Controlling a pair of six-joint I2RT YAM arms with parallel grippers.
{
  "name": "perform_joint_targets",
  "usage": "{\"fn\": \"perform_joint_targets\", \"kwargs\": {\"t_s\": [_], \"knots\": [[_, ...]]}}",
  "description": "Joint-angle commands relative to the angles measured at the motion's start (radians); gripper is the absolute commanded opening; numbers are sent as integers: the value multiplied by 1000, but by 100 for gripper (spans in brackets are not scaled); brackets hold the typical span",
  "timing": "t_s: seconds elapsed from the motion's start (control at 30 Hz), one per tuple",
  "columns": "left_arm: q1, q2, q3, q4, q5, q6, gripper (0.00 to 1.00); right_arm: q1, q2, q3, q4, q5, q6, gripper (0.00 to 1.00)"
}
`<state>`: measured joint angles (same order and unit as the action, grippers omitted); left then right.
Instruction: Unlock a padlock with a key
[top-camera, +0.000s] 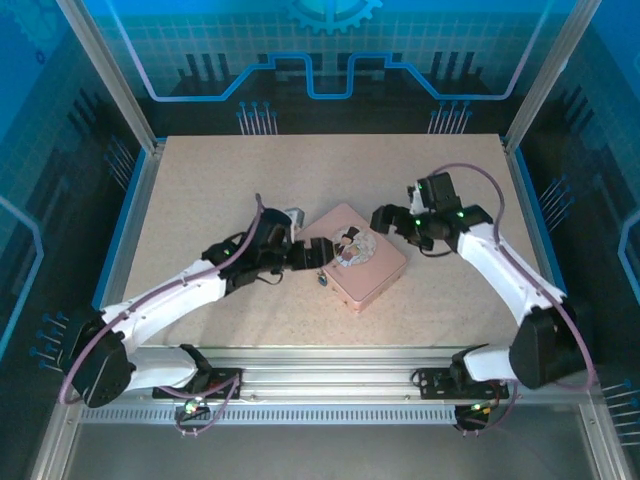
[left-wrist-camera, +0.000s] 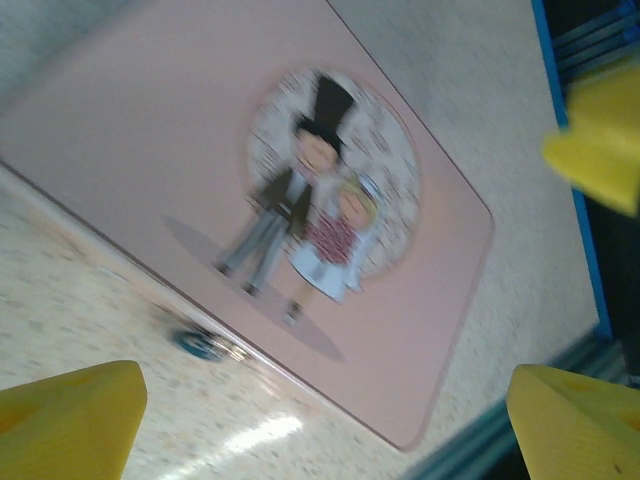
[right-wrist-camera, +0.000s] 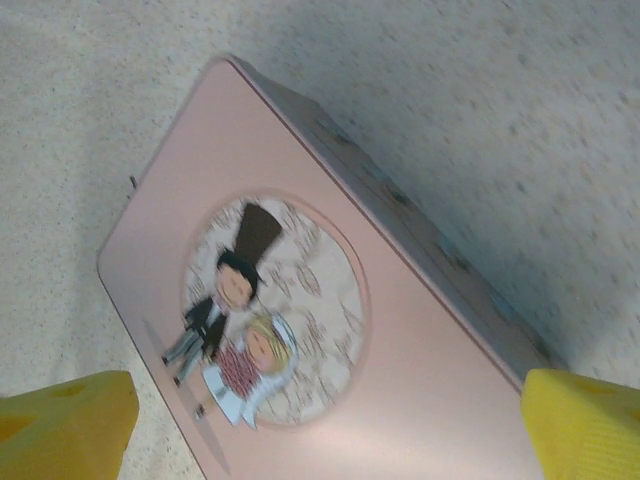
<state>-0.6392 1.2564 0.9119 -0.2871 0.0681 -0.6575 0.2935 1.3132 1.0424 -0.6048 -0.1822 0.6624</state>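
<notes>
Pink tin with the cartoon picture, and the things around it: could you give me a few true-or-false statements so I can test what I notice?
1. The tin lies flat on the table with its picture facing up. True.
2. The little blue padlock sits on top of the tin. False: it hangs on the tin's side.
3. Both robot hands are open and gripping nothing. True: the left hand and the right hand each have their yellow fingers spread wide, above the tin.
4. The picture on the tin shows a cat. False: it shows a cartoon couple, a man in a tall black hat and a blonde bride.
</notes>
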Motion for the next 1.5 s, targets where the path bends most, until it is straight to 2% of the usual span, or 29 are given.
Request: {"fn": "perform_joint_targets", "kwargs": {"t_s": [0.0,0.2,0.4,0.57,0.93,1.27,1.47], "knots": [[76,52,71,-90,25,107,95,-8,-92,-103,-65,27,74,99],[158,232,205,-72,75,188,95,-4,-217,-277,-20,-20,181,98],[190,455,382,-108,156,236,94,31,-230,-361,88,-80,266,97],[190,546,454,-136,192,253,91,52,-207,-391,188,-114,317,95],[190,430,298,-82,236,209,86,42,-21,-263,261,-132,263,92],[190,288,100,19,233,110,85,42,235,-40,268,-150,174,89],[176,293,62,68,229,68,84,42,367,102,244,-139,131,88]]}}
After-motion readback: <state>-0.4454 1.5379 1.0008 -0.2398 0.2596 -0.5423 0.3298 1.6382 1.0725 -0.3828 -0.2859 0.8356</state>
